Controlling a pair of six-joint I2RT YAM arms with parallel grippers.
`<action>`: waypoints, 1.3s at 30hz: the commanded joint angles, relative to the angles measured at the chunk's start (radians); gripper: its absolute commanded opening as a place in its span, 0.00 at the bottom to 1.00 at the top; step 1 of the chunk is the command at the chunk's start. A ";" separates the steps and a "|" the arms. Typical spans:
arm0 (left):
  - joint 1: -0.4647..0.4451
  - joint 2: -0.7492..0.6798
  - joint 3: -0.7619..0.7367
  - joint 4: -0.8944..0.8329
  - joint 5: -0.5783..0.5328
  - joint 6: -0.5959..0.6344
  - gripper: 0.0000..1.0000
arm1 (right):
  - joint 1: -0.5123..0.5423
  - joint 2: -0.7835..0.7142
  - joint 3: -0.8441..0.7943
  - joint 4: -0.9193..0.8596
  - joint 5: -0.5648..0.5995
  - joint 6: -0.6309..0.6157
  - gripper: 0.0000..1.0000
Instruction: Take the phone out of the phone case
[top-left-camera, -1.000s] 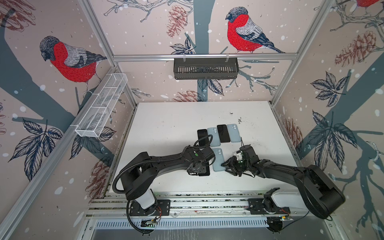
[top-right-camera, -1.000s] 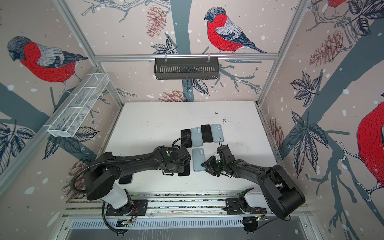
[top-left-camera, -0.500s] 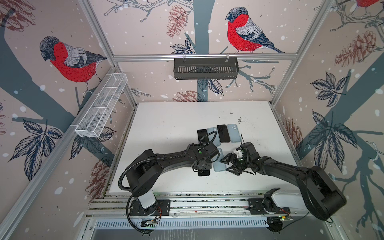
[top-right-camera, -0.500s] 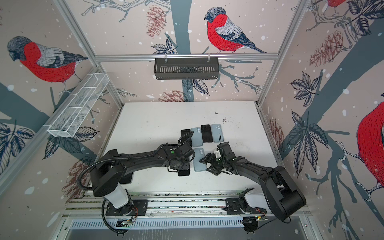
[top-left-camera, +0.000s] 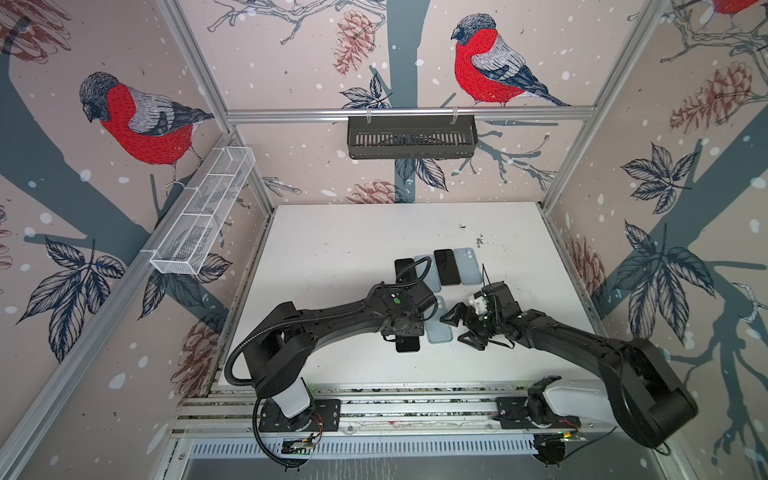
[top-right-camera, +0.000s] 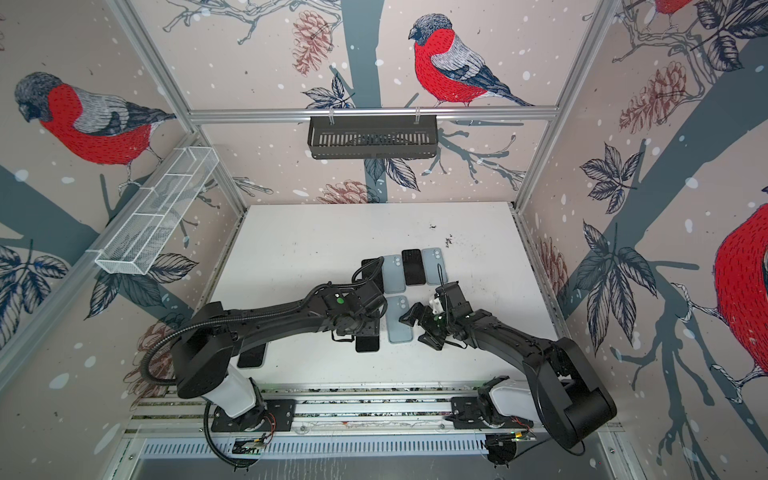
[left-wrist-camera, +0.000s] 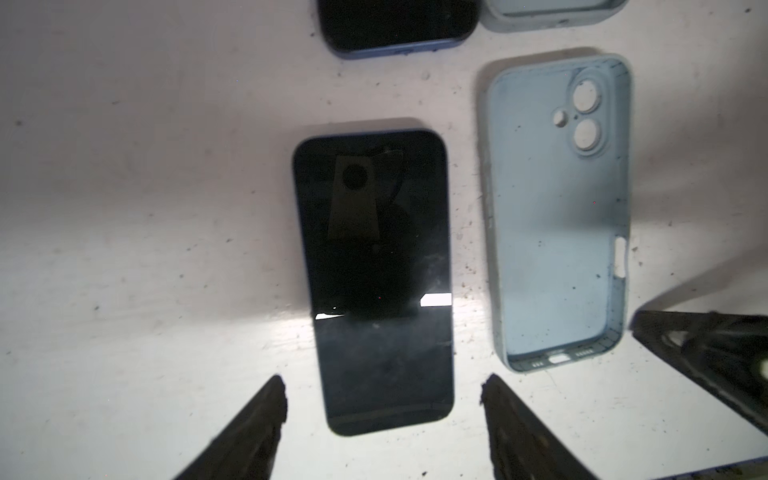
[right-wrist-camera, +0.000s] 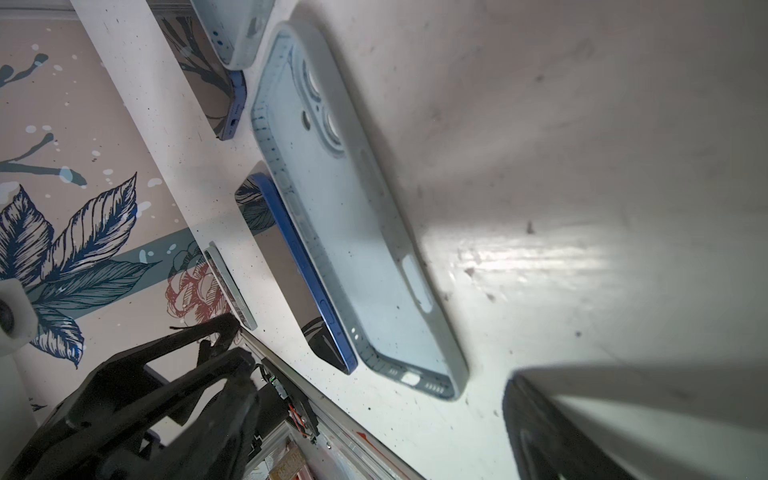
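Observation:
The phone (left-wrist-camera: 374, 282), dark-screened with a blue rim, lies face up on the white table (top-left-camera: 332, 249). Beside it, a narrow strip of table apart, lies the empty light-blue phone case (left-wrist-camera: 557, 216), hollow side up. My left gripper (left-wrist-camera: 382, 386) hovers over the phone's near end, open, with a finger well clear of each long edge. In both top views that wrist covers most of the phone (top-left-camera: 407, 344) (top-right-camera: 368, 343). My right gripper (top-left-camera: 459, 328) (right-wrist-camera: 376, 370) stands open just right of the case (top-left-camera: 438, 328) (right-wrist-camera: 357, 232), holding nothing.
Behind the pair lies a row of two more dark phones (top-left-camera: 446, 266) and two blue cases (top-left-camera: 467, 266). Another phone (top-right-camera: 251, 353) rests by the left arm's base. A black basket (top-left-camera: 411, 137) hangs on the back wall and a white wire basket (top-left-camera: 203, 212) on the left wall.
Both grippers have opened wide. The right gripper has drawn slightly back from the case's edge. Phone and case stay flat on the table.

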 joint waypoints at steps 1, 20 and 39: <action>0.008 -0.002 -0.022 -0.060 -0.033 -0.023 0.81 | -0.001 -0.005 0.013 -0.060 0.045 -0.061 1.00; 0.041 0.029 -0.097 0.180 0.126 0.020 0.86 | -0.004 0.029 0.085 -0.129 0.063 -0.167 1.00; 0.041 0.106 0.002 0.198 0.160 0.048 0.85 | 0.009 0.005 0.070 -0.081 0.060 -0.131 1.00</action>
